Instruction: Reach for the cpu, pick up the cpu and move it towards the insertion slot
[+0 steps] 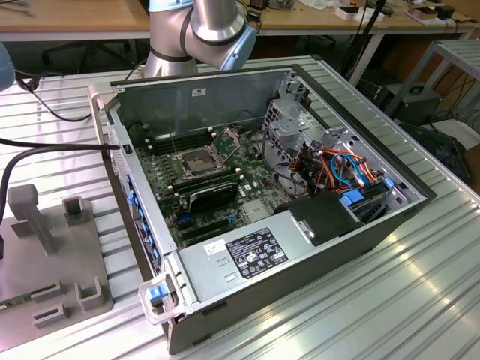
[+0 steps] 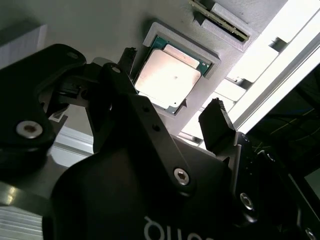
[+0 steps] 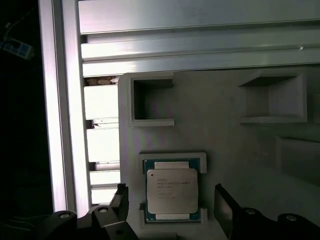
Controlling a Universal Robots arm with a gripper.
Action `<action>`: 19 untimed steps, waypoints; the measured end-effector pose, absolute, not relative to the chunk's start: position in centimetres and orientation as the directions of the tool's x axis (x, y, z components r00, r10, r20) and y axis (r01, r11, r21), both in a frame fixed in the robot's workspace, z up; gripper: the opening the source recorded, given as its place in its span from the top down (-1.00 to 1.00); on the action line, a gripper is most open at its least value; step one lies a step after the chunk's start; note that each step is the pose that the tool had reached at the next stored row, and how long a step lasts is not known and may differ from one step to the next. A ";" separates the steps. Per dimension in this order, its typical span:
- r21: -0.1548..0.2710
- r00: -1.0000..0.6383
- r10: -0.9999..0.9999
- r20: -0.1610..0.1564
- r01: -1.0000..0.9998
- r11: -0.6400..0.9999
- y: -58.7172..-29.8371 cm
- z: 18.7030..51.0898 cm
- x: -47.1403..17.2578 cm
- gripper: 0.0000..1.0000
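While I watch from the remote desk, table point(image 1: 420, 300): a ribbed aluminium top that carries the computer case and the fixture tray in the exterior view.
Computer case point(image 1: 195, 97): it lies on the table with its side open, so I look straight down into it.
Arm point(image 1: 214, 26): the silver joint stands behind the case, at the upper edge of the exterior view.
Fixture tray point(image 1: 45, 255): a grey moulded plate beside the case, on the exterior view's left. In both wrist views I see its flat face with raised pockets point(image 3: 240, 150) point(image 2: 90, 30).
Motherboard point(image 1: 161, 176): a green board on the floor of the case.
Gripper point(image 3: 170, 192) point(image 2: 173, 79): the black fingers point(image 3: 120, 197) are spread wide. One stands on each side of the cpu, and I see a gap on both sides, so neither touches it. I cannot tell how high the tips hang above the tray.
Insertion slot point(image 1: 196, 160): a square silvery socket on the motherboard with its dark centre showing, just beside a black shrouded card point(image 1: 214, 196).
Cpu point(image 3: 171, 192) point(image 2: 165, 80): a pale silvery square lying flat in a shallow framed nest of the fixture tray, between the fingers, not gripped and outside the case.
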State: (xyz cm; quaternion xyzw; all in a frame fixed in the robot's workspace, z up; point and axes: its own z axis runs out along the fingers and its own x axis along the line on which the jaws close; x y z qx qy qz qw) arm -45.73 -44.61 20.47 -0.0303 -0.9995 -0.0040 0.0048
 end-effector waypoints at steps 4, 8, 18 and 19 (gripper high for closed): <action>0.008 -0.998 0.061 0.010 0.061 0.998 -44.6 20.5 -45.7 -0.56; 0.007 -0.998 0.061 0.010 0.061 0.998 -44.6 20.5 -45.7 -0.56; 0.003 -0.998 0.061 0.010 0.061 0.998 -44.6 19.0 -45.7 -0.56; 0.003 -0.998 0.061 0.010 0.061 0.998 -44.6 18.9 -45.7 -0.56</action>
